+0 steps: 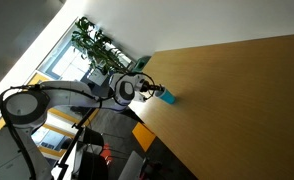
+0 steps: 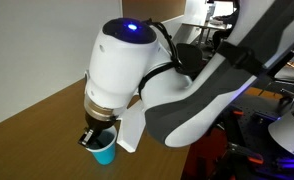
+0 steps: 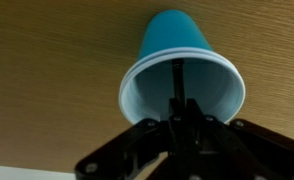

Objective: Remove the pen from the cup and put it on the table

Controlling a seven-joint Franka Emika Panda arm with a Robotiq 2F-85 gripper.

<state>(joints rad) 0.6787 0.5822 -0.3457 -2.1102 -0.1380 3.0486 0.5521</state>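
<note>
The turquoise cup stands on the wooden table near its edge, and it shows in both exterior views. The thin dark pen is held in my gripper, reaching down into the cup. My gripper is right over the cup's mouth. Its two dark fingers are pressed together around the pen's upper end. In the exterior views the gripper sits directly on top of the cup, and the pen is hidden there.
The table stretches wide beyond the cup, whose spot is close to the table edge. Green plants and a window stand behind the arm. Lab equipment and cables lie off the table.
</note>
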